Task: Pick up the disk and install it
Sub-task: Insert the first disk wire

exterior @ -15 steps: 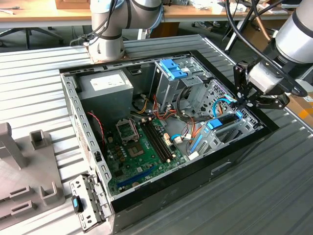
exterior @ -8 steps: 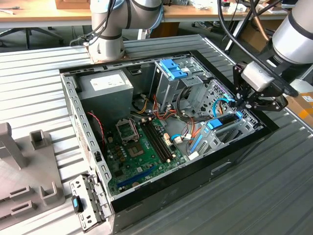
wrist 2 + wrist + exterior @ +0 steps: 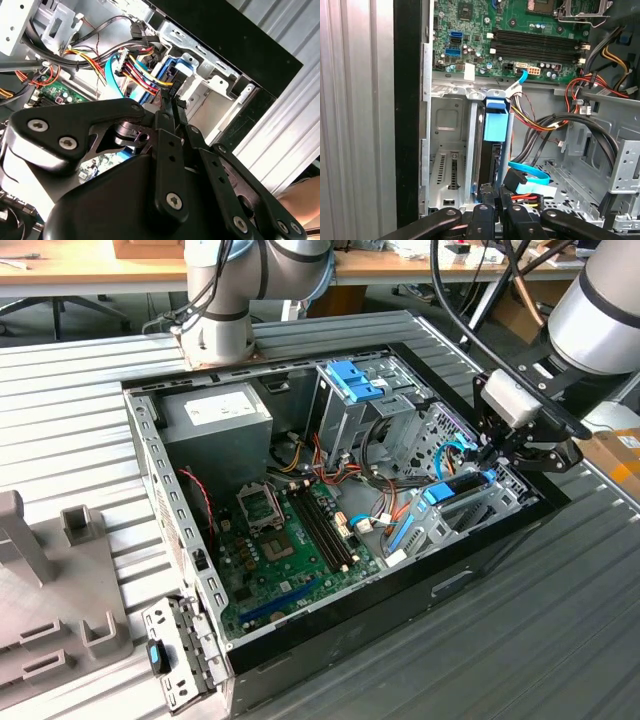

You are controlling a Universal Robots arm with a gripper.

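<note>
Where the ribbed grey table (image 3: 560, 640) spreads out, we see a big open computer case (image 3: 400, 602) lying on it. The robot arm (image 3: 610, 320) comes in from the exterior view's right and bends down into the case. Inside the case is a green board (image 3: 290, 550). Near the case wall on the exterior view's right sits a grey metal bay (image 3: 451, 165).

The disk (image 3: 490, 160) stands on its thin edge in a slot of that bay. In the first wrist view we see its black body between grey metal walls, with a blue tab at the far end.

The gripper (image 3: 497, 197) is right at the near end of the disk. Its two fingers (image 3: 167, 150) are squeezed close together with only a thin gap. We cannot tell if they pinch any part of the disk. A flat blue cable (image 3: 530, 172) curls just beside the gripper.
</note>
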